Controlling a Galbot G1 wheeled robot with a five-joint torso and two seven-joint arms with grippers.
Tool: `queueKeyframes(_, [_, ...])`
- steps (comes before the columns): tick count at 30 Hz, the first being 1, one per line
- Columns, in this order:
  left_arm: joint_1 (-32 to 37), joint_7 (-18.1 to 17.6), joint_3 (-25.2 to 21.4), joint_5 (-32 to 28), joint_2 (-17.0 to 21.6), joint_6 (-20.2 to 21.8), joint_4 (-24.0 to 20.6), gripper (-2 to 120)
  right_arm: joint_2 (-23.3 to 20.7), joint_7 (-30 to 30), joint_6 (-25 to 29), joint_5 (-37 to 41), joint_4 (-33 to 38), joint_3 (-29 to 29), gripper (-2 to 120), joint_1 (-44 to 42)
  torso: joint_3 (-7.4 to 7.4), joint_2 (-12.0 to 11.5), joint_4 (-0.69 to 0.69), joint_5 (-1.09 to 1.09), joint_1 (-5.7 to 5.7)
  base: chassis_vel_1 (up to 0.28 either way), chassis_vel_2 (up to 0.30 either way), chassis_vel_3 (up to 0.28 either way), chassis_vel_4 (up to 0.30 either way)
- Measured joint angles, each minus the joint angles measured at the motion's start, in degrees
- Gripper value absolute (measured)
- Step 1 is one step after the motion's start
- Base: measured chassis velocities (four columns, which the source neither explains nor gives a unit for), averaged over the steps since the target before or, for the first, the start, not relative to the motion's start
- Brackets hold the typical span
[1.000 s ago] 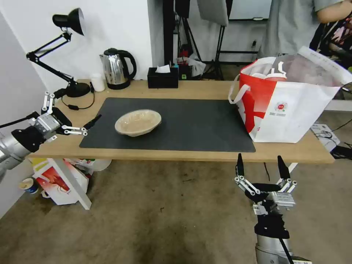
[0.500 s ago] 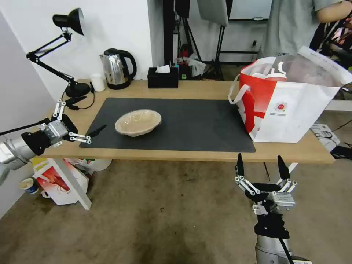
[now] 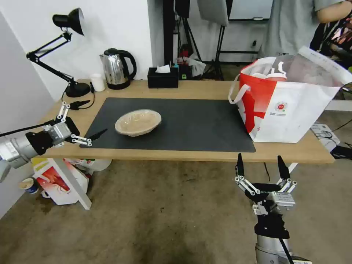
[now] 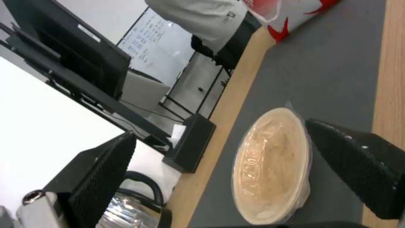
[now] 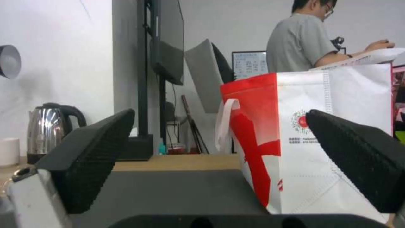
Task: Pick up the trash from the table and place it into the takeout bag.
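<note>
A shallow beige dish (image 3: 138, 122) (image 4: 270, 164) sits on the left part of the dark mat (image 3: 190, 121) on the light-wood table (image 3: 205, 88). My left gripper (image 3: 98, 115) (image 4: 220, 129) hovers open at the table's left end, a short way left of the dish, with its fingers pointing at it. The white takeout bag (image 3: 293, 110) (image 5: 337, 126) with a red side panel stands open at the table's right end; a red-rimmed white lid (image 3: 275, 77) shows in its mouth. My right gripper (image 3: 260, 161) (image 5: 220, 113) is open and empty below the table's front edge, in front of the bag.
A steel kettle (image 3: 116, 69), a white cup (image 3: 97, 82), a black tissue box (image 3: 163, 77) and a desk lamp (image 3: 69, 47) line the table's back left. A smaller red-and-white bag (image 3: 55, 183) lies on the floor under the left end. A person stands behind the takeout bag.
My left gripper has moved lower at the table's left end, turned a little, and stayed open. The right arm, dish and bag have not moved.
</note>
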Motion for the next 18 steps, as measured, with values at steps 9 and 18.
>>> queueKeyframes(9, [-2.25,1.52,2.28,0.31,1.62,0.14,1.58,100,0.0,0.0,0.0,0.0,0.0,0.0,100,0.0,-0.01,0.0,0.0,0.0,0.0,0.0,0.0,0.0,0.0])
queueKeyframes(18, [-6.04,3.41,6.96,0.16,2.67,0.18,3.72,100,0.0,0.0,0.0,0.0,0.0,0.0,100,0.0,-0.01,-0.01,0.0,0.01,0.0,0.0,0.0,0.0,0.0])
